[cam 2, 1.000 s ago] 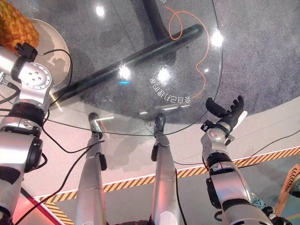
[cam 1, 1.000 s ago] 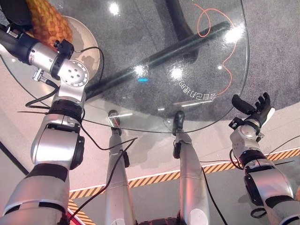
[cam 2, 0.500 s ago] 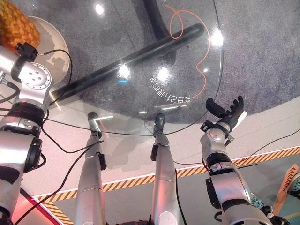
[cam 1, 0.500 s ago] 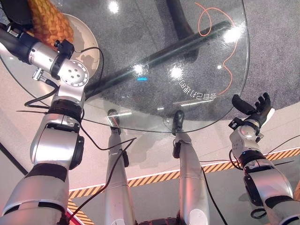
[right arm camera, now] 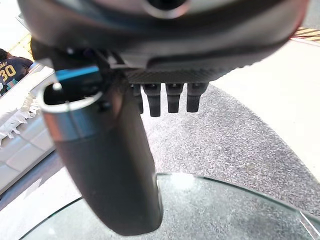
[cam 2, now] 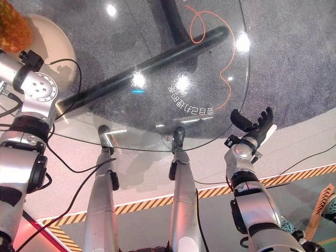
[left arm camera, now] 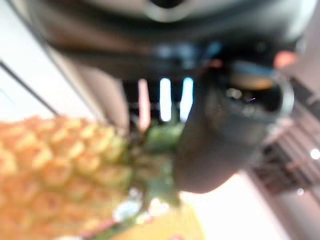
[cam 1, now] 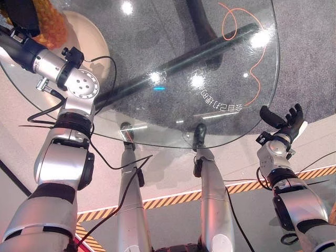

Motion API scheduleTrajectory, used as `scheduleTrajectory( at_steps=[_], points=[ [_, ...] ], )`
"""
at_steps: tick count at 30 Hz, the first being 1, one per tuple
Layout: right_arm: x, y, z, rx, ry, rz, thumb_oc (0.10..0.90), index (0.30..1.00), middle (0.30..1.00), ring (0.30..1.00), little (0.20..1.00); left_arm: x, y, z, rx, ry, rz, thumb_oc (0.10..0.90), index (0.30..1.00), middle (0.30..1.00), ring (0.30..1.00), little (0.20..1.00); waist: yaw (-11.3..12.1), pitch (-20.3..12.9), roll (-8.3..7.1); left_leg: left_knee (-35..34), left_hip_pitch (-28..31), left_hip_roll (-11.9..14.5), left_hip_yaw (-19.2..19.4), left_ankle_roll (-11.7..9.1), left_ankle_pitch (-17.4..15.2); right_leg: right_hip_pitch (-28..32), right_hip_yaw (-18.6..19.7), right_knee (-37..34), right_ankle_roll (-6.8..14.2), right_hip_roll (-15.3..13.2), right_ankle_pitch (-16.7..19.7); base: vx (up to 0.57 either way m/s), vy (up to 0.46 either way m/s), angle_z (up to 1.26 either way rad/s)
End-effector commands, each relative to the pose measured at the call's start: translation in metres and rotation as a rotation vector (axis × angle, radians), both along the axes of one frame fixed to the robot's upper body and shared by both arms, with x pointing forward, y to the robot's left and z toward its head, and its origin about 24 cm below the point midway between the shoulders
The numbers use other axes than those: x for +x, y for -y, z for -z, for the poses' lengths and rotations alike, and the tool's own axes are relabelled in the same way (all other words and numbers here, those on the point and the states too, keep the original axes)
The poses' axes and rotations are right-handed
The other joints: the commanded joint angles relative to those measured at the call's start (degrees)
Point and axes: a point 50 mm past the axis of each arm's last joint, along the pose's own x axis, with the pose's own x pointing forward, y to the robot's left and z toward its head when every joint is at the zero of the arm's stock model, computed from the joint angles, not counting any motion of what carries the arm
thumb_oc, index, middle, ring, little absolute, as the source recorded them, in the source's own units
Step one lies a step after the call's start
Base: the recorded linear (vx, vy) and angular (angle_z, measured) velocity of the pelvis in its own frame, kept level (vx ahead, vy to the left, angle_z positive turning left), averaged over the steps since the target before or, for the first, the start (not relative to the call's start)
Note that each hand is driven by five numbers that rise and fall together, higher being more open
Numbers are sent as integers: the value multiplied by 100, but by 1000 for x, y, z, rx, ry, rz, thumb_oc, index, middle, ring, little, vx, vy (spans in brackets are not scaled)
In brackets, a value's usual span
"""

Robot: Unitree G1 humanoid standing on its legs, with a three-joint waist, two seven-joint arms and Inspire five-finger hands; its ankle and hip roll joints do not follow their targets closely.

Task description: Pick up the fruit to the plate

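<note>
Left robot hand [left arm camera: 220,135] has just let go of a scaly orange-yellow pineapple [left arm camera: 60,175].

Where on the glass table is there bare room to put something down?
The glass table is bare from the plate across to its right edge, near the open right hand. It is crowded at the far left, where the left hand has just let go of the pineapple.

orange pineapple [cam 1: 50,23] above the cream plate [cam 1: 86,37]

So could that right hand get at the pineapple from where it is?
Probably not. The right hand hangs open off the glass table's near right edge, while the pineapple has just been let go by the left hand at the far left, above the plate.
</note>
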Motion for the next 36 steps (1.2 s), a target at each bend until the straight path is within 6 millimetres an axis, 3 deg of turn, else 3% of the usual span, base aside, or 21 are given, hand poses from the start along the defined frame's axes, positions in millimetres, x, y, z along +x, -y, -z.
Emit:
scheduleTrajectory(
  at_steps=[1,17,25,26,27,28,36],
  points=[
    [-25,20,37,43,-157,135,800,900,900,900,900,-22,-22,-36,9,202,-39,298,469,469,469,398,143,-97,-157,1000,-137,-77,-28,111,-993,260,48,-516,-332,691,388,-25,-30,1],
    [-25,15,40,60,-153,148,800,900,900,900,900,-19,-15,-27,31,195,8,292,465,465,465,392,239,-97,-187,1250,-181,-43,-141,113,-1081,261,-2,-176,-384,732,182,-15,-28,0],
    [-27,15,45,68,-160,146,800,900,900,900,900,-17,-12,-19,41,180,36,336,502,502,502,436,290,-97,-191,1376,-140,-23,-168,104,-1181,306,-35,24,-406,747,25,1,-14,0],
    [-28,15,46,68,-160,146,800,900,900,900,900,-16,-12,-18,40,179,38,364,526,526,526,464,296,-97,-193,1397,-147,-19,-170,104,-1186,305,-40,43,-410,746,15,-13,-34,0],
    [-28,14,46,70,-158,147,800,900,900,900,900,-16,-11,-16,40,171,43,443,594,594,594,543,309,-97,-195,1407,-138,-18,-179,107,-1191,315,-49,65,-413,748,3,0,0,0],
    [-28,13,46,70,-158,147,800,900,900,900,900,-15,-10,-13,35,164,45,800,900,900,900,900,315,-97,-194,1427,-134,-14,-180,106,-1197,321,-53,95,-417,750,-14,0,0,0],
    [-31,17,48,81,-157,158,800,900,900,900,900,-14,-13,-4,37,142,59,800,900,900,900,900,356,-97,-204,1566,-69,-12,-217,114,-1263,395,-60,223,-439,747,-86,-10,-17,3]
  ],
)
